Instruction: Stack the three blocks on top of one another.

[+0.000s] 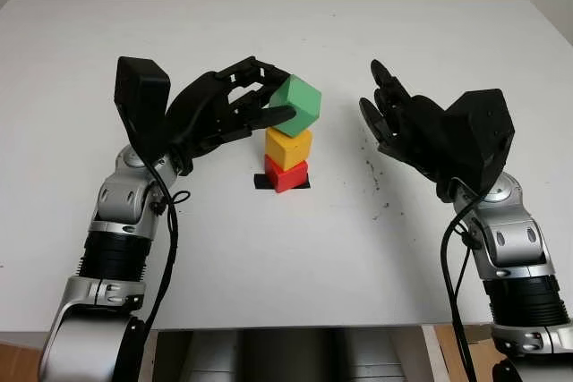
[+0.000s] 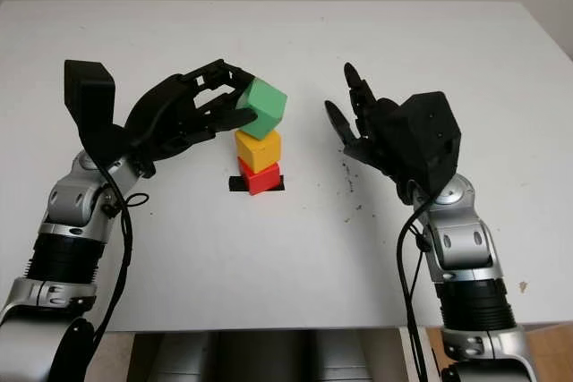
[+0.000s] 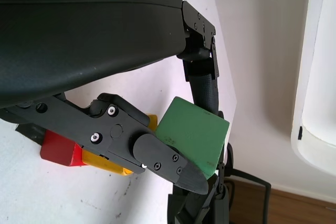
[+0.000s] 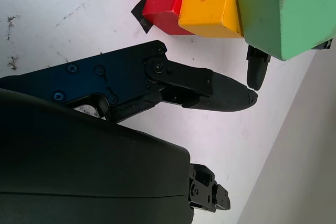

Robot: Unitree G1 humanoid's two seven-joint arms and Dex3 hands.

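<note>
Left eye view: left robot hand [image 1: 255, 100] closed around the green block [image 1: 297, 103], fingers on its near and far sides, the block tilted on a corner above the yellow block [image 1: 288, 148]. Yellow seated on the red block [image 1: 286, 174], red over a black tape mark [image 1: 262, 182] near the middle of the white table [image 1: 286, 248]. Right robot hand [image 1: 394, 118] open, raised just beside the stack on the side toward the table's right edge, palm facing the blocks, holding nothing.

Right eye view: same layout, the green block's lower edge right at the yellow top, contact hard to confirm.

Left wrist view: green face pinched between a thumb tip and the opposing fingers, yellow and red showing beneath the fingers against the table.

Right wrist view: red, yellow and green in a row, green set a little off the line of the other two; right fingers apart from all three.

Step in hand, as judged: placing the top block. To do well: level the green block first so a flat face meets yellow, centre it over the stack, lower gently, then release both sides evenly and withdraw toward the left edge without dragging. Main risk: a tilted release tipping green off or nudging yellow across red.
</note>
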